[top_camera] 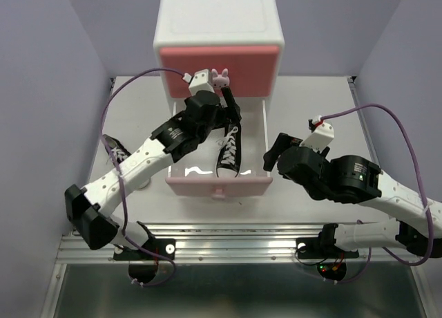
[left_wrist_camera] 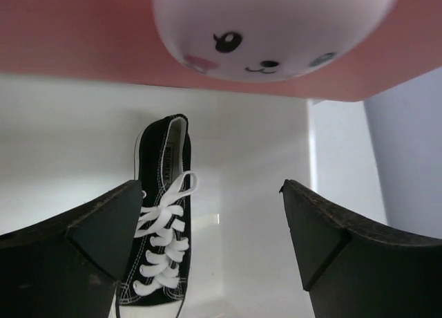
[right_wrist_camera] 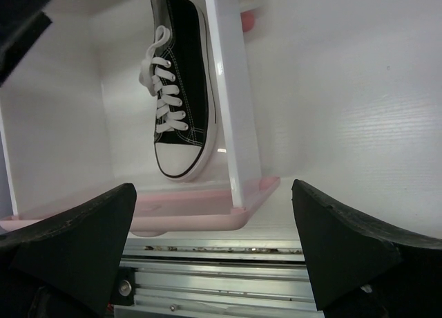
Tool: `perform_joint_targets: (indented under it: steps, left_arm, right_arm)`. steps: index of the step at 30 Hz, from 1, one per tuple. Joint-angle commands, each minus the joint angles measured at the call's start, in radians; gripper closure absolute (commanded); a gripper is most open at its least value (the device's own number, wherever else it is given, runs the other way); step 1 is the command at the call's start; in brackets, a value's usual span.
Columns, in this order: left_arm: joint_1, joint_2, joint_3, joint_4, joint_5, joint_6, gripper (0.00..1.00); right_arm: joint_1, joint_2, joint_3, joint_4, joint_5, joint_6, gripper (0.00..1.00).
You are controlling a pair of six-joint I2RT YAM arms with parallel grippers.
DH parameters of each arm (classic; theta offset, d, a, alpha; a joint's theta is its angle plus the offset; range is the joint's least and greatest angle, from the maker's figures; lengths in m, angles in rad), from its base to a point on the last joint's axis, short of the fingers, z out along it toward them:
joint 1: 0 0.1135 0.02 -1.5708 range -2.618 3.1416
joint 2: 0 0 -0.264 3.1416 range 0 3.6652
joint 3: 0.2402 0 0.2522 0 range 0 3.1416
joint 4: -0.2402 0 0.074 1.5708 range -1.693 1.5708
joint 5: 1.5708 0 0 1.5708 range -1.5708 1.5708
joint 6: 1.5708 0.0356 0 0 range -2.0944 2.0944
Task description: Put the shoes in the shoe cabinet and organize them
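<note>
The white shoe cabinet [top_camera: 218, 17] stands at the back, its darker pink upper drawer [top_camera: 219, 61] closed. Its paler pink lower drawer [top_camera: 217, 185] is pulled out. One black shoe [top_camera: 228, 151] lies inside it on the right, toe toward the front. My left gripper [top_camera: 229, 110] hangs open over the drawer's back, just below the bunny knob [left_wrist_camera: 269, 27], with that shoe [left_wrist_camera: 162, 221] beside its left finger and nothing between the fingers. My right gripper [top_camera: 275, 154] stands open outside the drawer's right wall [right_wrist_camera: 231, 90]. A second black shoe [top_camera: 115, 152] lies on the table at left, partly hidden by the left arm.
Purple walls close in the table on the left, right and back. A metal rail [top_camera: 235, 238] runs along the near edge, in front of the drawer's front panel [right_wrist_camera: 200, 211]. The left half of the drawer floor [top_camera: 193, 152] is bare white.
</note>
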Motion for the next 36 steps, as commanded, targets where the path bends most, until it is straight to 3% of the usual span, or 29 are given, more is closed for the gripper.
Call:
perform_joint_targets:
  steps: [1,8,12,13,16,17,20,25,30,36]
  left_arm:
    - [0.004,-0.202,0.059,-0.043,-0.013,0.025,0.02]
    - [0.031,-0.402,0.027,-0.337,-0.237,-0.126,0.01]
    - [0.146,-0.322,0.100,-0.518,-0.214,-0.203,0.01]
    - [0.224,-0.311,0.111,-0.533,-0.201,-0.209,0.01]
    - [0.354,-0.311,0.087,-0.469,-0.152,-0.200,0.01]
    - [0.455,-0.314,0.070,-0.443,-0.123,-0.179,0.01]
    - [0.620,-0.266,0.033,-0.438,-0.017,-0.185,0.01]
    - [0.760,-0.163,-0.030,-0.524,-0.038,-0.141,0.01]
    - [0.904,-0.130,-0.183,-0.394,0.037,-0.058,0.01]
    - [0.965,-0.077,-0.297,-0.331,0.011,-0.038,0.01]
  right_arm:
    - [-0.005,-0.031,-0.024,0.000,0.040,0.013,0.00]
    - [-0.005,-0.027,-0.056,0.004,0.017,0.003,0.00]
    - [-0.005,-0.017,-0.064,0.018,-0.009,-0.011,0.00]
    - [-0.005,-0.014,-0.064,0.021,-0.011,-0.010,0.00]
    - [-0.005,-0.010,-0.061,0.024,-0.014,-0.010,0.00]
    - [-0.005,-0.008,-0.061,0.024,-0.014,-0.010,0.00]
    - [-0.005,-0.005,-0.055,0.024,-0.014,-0.010,0.00]
    - [-0.005,-0.001,-0.060,0.023,-0.020,-0.004,0.00]
    - [-0.005,0.006,-0.063,0.023,-0.026,-0.001,0.00]
    - [-0.005,0.004,-0.064,0.023,-0.029,-0.006,0.00]
